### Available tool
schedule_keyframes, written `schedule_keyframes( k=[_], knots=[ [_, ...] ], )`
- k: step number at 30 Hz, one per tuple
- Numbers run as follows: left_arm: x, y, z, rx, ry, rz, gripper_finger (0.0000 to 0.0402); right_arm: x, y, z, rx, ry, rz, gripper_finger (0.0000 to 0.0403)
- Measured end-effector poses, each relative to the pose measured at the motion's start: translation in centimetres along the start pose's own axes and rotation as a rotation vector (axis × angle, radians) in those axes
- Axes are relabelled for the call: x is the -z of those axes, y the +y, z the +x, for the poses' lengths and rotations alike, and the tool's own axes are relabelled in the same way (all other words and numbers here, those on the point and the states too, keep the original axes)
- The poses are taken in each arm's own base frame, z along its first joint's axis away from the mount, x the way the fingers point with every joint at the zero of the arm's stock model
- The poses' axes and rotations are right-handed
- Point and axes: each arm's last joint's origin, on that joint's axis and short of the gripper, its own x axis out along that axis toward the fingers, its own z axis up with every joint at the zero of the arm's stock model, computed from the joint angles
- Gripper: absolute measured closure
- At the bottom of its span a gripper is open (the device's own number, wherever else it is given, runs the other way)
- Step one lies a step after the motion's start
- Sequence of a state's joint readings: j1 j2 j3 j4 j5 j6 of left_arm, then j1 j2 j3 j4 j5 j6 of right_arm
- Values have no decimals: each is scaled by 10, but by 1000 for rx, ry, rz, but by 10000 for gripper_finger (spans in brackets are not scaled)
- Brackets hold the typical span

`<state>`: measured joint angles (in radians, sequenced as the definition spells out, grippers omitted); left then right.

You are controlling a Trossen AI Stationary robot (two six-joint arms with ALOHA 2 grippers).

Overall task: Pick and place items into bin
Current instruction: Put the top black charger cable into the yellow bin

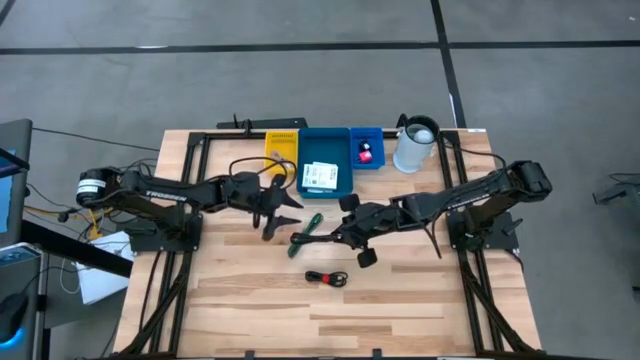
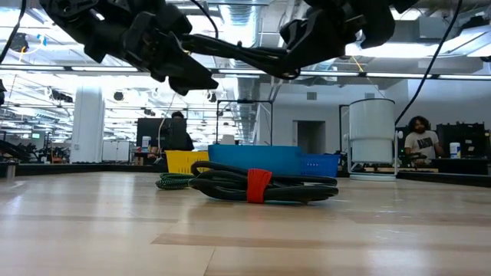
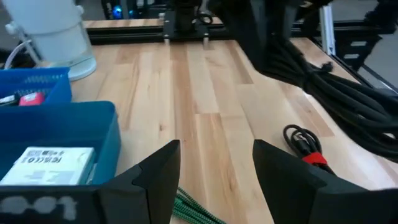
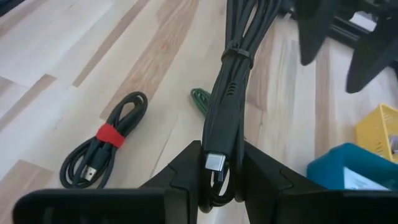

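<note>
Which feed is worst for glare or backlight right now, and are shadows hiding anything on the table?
Low view: ceiling lights turn both arms into silhouettes; the black-and-red cable shows fine. High view: even light, soft shadows, green item visible. Right wrist view: no glare, but the black cable in the right jaws blocks the middle.

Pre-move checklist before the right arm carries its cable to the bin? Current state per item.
1. Right gripper shut on the black cable bundle: ok; the fingers clamp it near the connector end.
2. Left gripper out of the way: cannot tell; it is open and empty over the table, just beside the teal bin and close to the right arm's route.
3. Teal bin has room: ok; only a white printed box lies inside.
4. Green cable free of the held bundle: cannot tell; it lies right beneath it.
5. Red-strapped black cable clear of the path: ok; it lies apart on the table, nearer the front edge.
</note>
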<state>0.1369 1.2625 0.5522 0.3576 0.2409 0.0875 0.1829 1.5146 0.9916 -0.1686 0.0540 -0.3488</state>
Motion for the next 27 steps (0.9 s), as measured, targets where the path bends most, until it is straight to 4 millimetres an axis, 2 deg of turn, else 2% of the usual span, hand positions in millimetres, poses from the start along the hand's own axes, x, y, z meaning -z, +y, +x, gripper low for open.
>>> schedule_keyframes(
  k=[15,27],
  knots=[
    [-1,-26,4,99,-5,171,209,2,-14,1,43,-17,-14,322],
    [-14,-32,5,94,-132,202,209,7,-25,4,67,-4,34,322]
  ],
)
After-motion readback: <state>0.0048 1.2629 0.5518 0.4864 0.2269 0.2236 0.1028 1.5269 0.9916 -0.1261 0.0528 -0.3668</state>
